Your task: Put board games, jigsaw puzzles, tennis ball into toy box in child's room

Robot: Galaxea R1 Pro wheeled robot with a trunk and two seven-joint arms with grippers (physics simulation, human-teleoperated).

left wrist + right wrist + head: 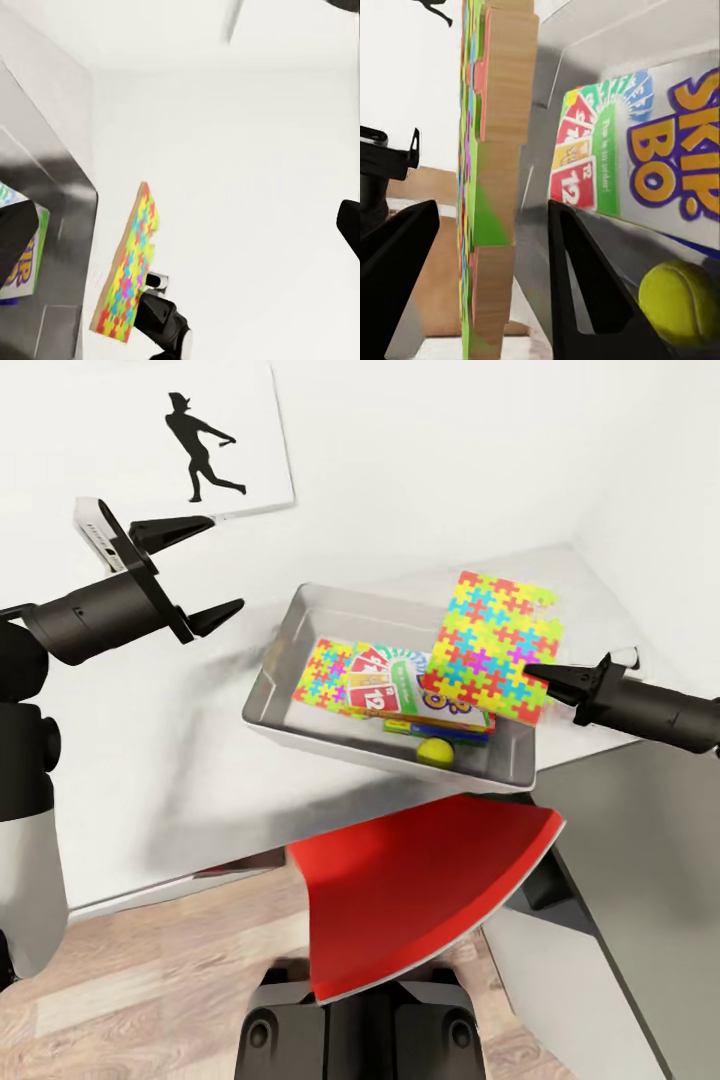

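Red panel lies nearest, just before the toy box holding Skip-Bo game, tennis ball and one puzzle. Right gripper pinches second puzzle above the box; left gripper spread, beside it.

Held jigsaw puzzle blocks the toy box's right side; left half open

My head camera looked down from above over both arms onto the table and toy box, with a wall behind. My left wrist camera faced across the box's rim from further off, catching the puzzle edge-on. My right wrist camera sat very close, along its fingers, sharing that puzzle and the box's inside.
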